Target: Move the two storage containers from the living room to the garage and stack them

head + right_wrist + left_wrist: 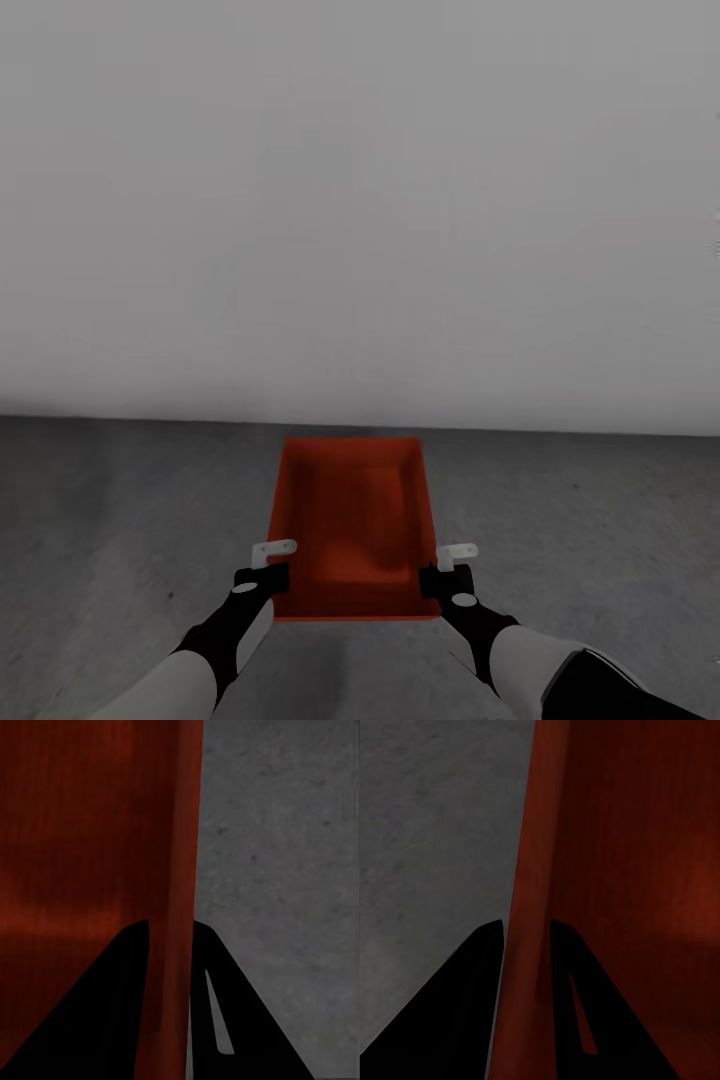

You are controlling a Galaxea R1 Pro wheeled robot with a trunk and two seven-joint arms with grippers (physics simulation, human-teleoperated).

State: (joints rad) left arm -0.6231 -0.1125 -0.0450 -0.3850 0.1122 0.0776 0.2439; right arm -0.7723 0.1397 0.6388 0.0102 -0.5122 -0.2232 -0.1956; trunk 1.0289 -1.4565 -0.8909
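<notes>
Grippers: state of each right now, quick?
Left gripper: closed on the left wall of the storage container.
Right gripper: closed on the same container's right wall.

I see a dark grey floor (120,520) with faint spots; it runs up to a plain white wall (360,200); I cannot tell if the orange-red container (350,520) sits on it or hangs just above.

Storage container (350,525) over concrete floor (120,520), before the white wall (360,200); left gripper (266,566) on its left wall, right gripper (452,567) on its right.
</notes>
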